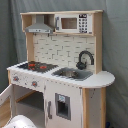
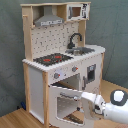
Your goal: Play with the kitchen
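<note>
- The kitchen [image 1: 60, 70] stood upright against a grey curtain [image 1: 115, 45] in both exterior views, a tall toy of pale wood and white panels [image 2: 62, 65].
- On its counter lay the black-red hob [image 2: 52, 59], and beside it the sink [image 2: 85, 50] with the black faucet [image 2: 75, 39] arching over it.
- Up top, the grey hood [image 2: 49, 20] hung above the hob, and a toy microwave [image 2: 76, 11] sat beside the hood on the upper shelf.
- In the first exterior view the same parts showed: hob [image 1: 35, 65], sink [image 1: 72, 74], faucet [image 1: 85, 59], hood [image 1: 39, 26] and microwave [image 1: 72, 23].
- In the second exterior view the windowed oven door [image 2: 62, 102] stood swung open, hanging out from the lower front of the kitchen.
- The white robot arm [image 2: 107, 105] reached in from the second exterior view's lower right, low down and level with the oven.
- The gripper [image 2: 79, 95] was at the open door's edge, at or touching its frame; the rest of the kitchen rose above and behind it.
- Whether the gripper held the door or merely rested by it, I could not tell.
- In the first exterior view only a white rounded part of the arm [image 1: 20, 122] showed at the bottom edge, in front of the kitchen's lower left.
- The kitchen stood on a wooden floor [image 2: 15, 119].
</note>
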Controlling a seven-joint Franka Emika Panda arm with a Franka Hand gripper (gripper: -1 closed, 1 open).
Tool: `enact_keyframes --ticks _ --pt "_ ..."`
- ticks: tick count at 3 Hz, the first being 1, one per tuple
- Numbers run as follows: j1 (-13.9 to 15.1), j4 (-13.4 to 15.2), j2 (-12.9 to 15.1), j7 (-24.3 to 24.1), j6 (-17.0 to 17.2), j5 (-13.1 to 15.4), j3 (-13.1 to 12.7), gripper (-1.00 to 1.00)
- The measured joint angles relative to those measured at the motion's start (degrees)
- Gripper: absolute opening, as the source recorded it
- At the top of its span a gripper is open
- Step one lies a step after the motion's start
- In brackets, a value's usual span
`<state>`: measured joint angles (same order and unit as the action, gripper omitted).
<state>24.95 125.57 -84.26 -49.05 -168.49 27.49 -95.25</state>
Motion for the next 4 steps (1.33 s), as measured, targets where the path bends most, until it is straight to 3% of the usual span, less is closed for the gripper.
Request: enact_keyframes --ticks 3,4 --pt "-4.70 8.02 0.70 -16.31 1.54 -0.96 -2.33 1.00" --pt "-5.18 10.89 0.77 -20.40 2.31 -3.51 -3.58 1.00"
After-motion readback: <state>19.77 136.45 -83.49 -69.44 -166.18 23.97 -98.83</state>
